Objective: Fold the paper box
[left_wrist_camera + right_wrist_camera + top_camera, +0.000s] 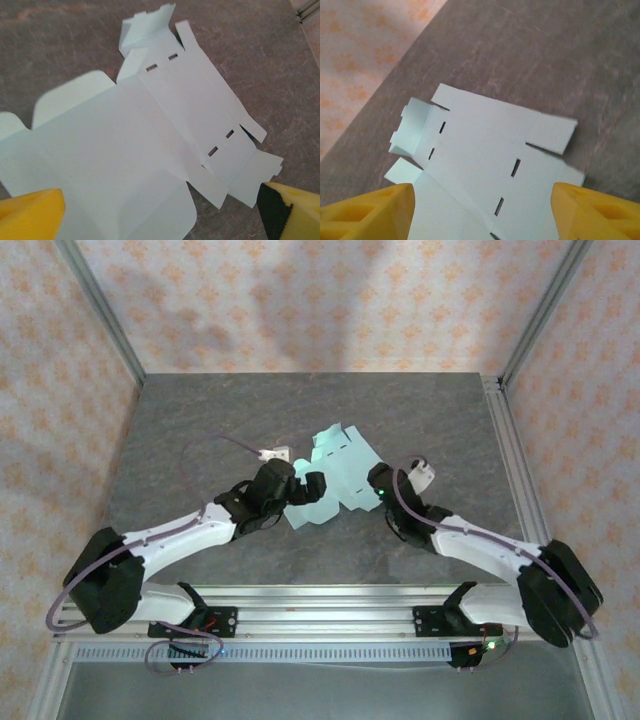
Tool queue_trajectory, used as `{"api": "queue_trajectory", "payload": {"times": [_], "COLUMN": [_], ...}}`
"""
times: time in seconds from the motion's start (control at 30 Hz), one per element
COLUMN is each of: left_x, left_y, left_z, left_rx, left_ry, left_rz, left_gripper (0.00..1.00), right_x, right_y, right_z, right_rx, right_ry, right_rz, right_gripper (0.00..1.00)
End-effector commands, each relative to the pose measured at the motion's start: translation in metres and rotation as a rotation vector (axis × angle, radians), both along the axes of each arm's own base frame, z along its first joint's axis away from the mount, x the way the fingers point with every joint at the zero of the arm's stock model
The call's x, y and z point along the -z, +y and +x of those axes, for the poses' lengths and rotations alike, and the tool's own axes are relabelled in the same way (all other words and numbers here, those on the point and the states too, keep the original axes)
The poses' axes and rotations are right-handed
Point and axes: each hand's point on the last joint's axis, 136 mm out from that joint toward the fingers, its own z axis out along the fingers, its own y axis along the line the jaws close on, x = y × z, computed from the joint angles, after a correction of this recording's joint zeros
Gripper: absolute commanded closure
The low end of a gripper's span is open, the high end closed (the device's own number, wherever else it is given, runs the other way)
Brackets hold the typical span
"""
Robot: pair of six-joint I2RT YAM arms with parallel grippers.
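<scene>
So the paper box (335, 475) isn't a box at this point. It's a flat, pale mint die-cut sheet lying on the dark grey bench (200, 430), roughly in the middle, right between the 2 arms. The left fingers (312, 486) sit at the sheet's left edge and the right fingers (378, 482) at its right edge, with both arms stretched in low over the bench.

On the left wrist camera the left fingers (30, 215) are spread wide, 1 yellow tip in each bottom corner, and the paper box (150, 150) lies between and beyond them. You can see 2 rounded flaps on its left side and 4 little slots, in 2 pairs, along the narrower panel.

The right wrist camera shows much the same: right fingers (595, 212) wide apart, nothing gripped, paper box (495, 145) lying ahead of them. The small tabbed flap at the far end is creased up off the bench, and the rest looks flat. I can't really tell if any fingertip is touching the card or just hovering over it.
</scene>
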Motion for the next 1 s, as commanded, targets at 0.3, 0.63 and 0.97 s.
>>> {"api": "queue_trajectory", "payload": {"times": [0.3,0.63,0.97], "left_x": [0.034,0.086,0.128], "left_y": [-0.056,-0.033,-0.022], "left_z": [0.041,0.064,0.051], "left_rx": [-0.101,-0.094,-0.094], "left_ry": [0.219,0.45,0.545], "left_rz": [-0.172,0.064,0.078], "left_gripper": [0.34,0.65,0.65], "right_x": [-0.002,0.024,0.044], "right_y": [-0.027,-0.031,-0.012], "right_z": [0.046,0.102,0.129], "right_rx": [-0.451,-0.675,-0.75], "right_ry": [0.08,0.201,0.308], "right_rz": [-0.146,-0.109,0.043], "right_gripper": [0.27,0.23,0.24]}}
